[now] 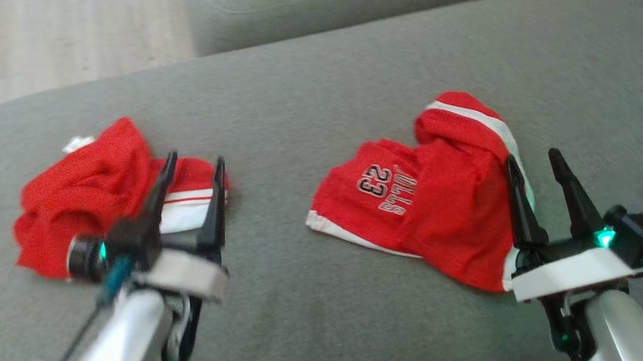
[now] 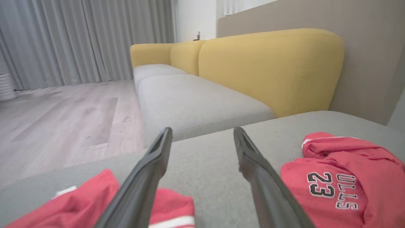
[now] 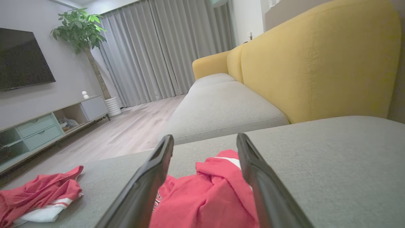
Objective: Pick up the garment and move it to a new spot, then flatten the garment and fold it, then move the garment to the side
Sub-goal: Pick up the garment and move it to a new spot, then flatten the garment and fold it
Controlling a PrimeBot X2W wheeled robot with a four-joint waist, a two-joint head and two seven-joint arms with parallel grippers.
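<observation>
grey sofa cushion (image 1: 312, 76) runs across the head view, with pale wood floor (image 1: 53, 35) at the upper left. a crumpled red garment (image 1: 78, 196) with a white band lies at the left of the frame. the left gripper (image 1: 194, 159) hangs over its right edge, fingers spread wide with nothing between them. a second red garment (image 1: 416, 195), printed with 23, lies bunched right of centre. the right gripper (image 1: 532, 156) sits at its right edge, fingers also apart and gripping nothing; whether they touch the cloth i cannot tell. in the left wrist view a yellow sofa back (image 2: 269, 69) and grey curtains (image 2: 79, 38) stand behind.
</observation>
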